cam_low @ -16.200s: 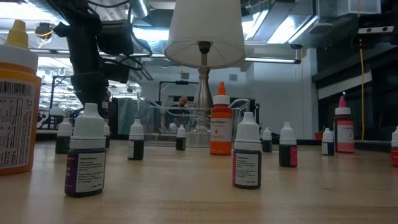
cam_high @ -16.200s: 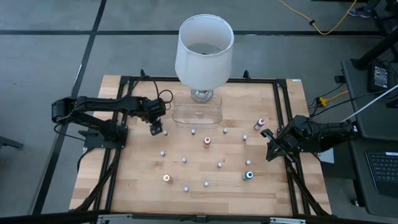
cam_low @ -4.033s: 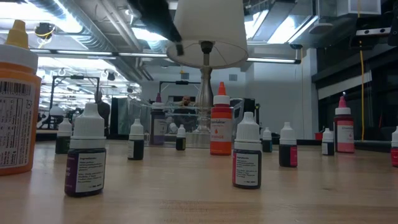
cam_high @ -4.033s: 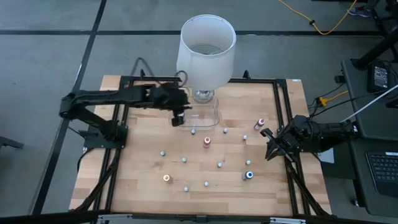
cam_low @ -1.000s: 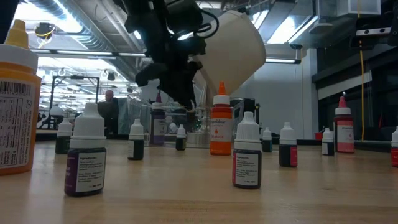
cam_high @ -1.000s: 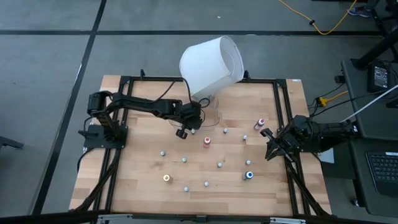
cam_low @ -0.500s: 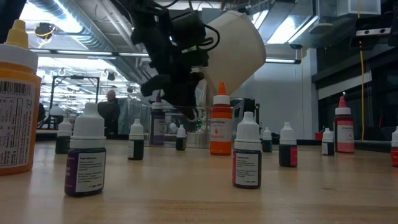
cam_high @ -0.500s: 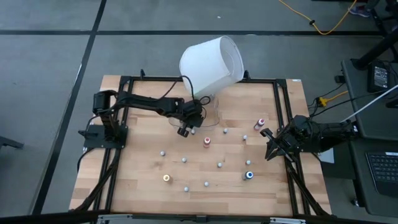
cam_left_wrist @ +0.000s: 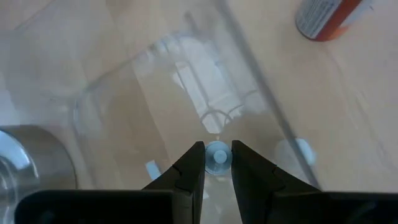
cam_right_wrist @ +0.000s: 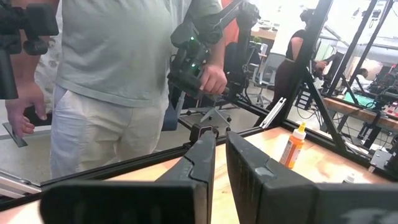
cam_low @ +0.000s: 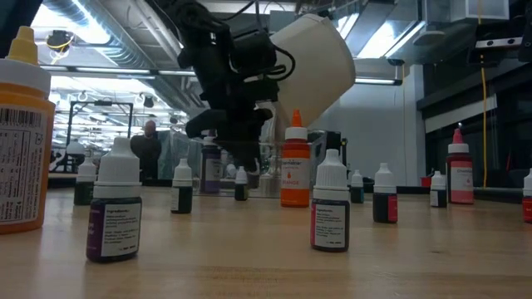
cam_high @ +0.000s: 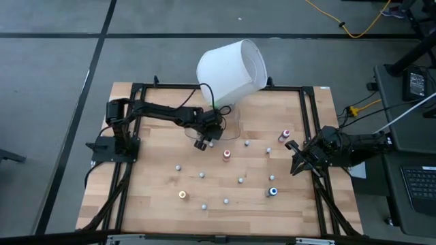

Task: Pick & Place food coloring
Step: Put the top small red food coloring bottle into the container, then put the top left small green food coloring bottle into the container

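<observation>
Several tiny food coloring bottles stand scattered on the wooden table (cam_high: 150,197). One with a whitish-grey cap (cam_left_wrist: 217,155) stands on its base just in front of the clear tray (cam_high: 236,129); the low view shows it too (cam_low: 241,184). My left gripper (cam_left_wrist: 217,154) slants down over the tray, holding another small bottle by its cap. A purple bottle (cam_low: 210,166) stands inside the tray. My right gripper (cam_right_wrist: 221,146) waits shut at the table's right edge (cam_high: 295,160). My left gripper has its fingertips (cam_left_wrist: 196,155) close on both sides of the held bottle's cap (cam_left_wrist: 217,163), coming from above and slanting toward the table's right. They grip it. The bottle hangs over the tray.
The white lampshade (cam_high: 231,64) is tipped over toward the right above my left arm; the lamp's metal base (cam_left_wrist: 25,171) stands by the tray. A red-capped bottle (cam_high: 226,155) and an orange bottle (cam_low: 294,166) are close by. A person stands beyond the table (cam_right_wrist: 118,74).
My left gripper has moved well toward the table's right, over the tray. Its finger gap has narrowed. The whitish-capped bottle in front of the tray has stayed as it was, but the lamp has been tipped over.
</observation>
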`<state>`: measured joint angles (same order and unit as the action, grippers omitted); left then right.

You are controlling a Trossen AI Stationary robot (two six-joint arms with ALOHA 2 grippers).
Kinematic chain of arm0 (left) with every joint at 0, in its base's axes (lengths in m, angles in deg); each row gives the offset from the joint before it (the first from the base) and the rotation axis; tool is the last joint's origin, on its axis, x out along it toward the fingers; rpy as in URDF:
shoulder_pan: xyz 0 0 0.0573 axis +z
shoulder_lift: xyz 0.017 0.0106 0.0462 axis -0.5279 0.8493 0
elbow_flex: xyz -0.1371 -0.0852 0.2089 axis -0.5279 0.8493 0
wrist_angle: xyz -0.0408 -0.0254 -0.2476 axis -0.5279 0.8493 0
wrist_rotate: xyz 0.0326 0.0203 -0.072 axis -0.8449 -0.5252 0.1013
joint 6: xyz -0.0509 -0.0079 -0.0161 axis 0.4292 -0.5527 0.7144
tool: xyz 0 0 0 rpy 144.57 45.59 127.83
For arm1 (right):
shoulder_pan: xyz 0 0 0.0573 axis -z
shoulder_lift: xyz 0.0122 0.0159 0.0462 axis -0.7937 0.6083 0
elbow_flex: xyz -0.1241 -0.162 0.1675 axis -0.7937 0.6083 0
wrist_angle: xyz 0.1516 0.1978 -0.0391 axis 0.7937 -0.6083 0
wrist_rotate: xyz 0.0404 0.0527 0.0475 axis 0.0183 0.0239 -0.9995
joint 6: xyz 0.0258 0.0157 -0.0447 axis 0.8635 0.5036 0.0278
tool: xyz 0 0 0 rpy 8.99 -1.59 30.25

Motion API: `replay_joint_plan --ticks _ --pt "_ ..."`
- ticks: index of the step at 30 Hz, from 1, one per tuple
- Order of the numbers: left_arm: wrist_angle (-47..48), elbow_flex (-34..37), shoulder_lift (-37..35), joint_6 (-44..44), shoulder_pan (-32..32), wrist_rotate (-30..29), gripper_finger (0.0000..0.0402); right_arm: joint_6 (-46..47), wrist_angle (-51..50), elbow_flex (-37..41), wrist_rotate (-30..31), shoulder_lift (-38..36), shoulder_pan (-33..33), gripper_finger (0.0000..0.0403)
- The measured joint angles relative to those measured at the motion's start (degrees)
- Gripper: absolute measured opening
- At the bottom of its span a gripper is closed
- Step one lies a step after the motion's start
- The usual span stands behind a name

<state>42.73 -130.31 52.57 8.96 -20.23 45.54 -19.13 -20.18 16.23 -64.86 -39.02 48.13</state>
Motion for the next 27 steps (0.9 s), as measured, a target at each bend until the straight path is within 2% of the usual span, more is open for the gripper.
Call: replay_joint_plan --ticks 13,27 --pt "0.06 0.0 0.43 2.07 0.2 0.02 0.0068 -0.02 0.02 0.0 0.0 0.0 -0.02 0.0044" --pt "0.08 0.0 0.4 2.69 0.16 -0.45 0.0139 -0.02 0.02 0.0 -0.01 0.0 0.0 0.0044"
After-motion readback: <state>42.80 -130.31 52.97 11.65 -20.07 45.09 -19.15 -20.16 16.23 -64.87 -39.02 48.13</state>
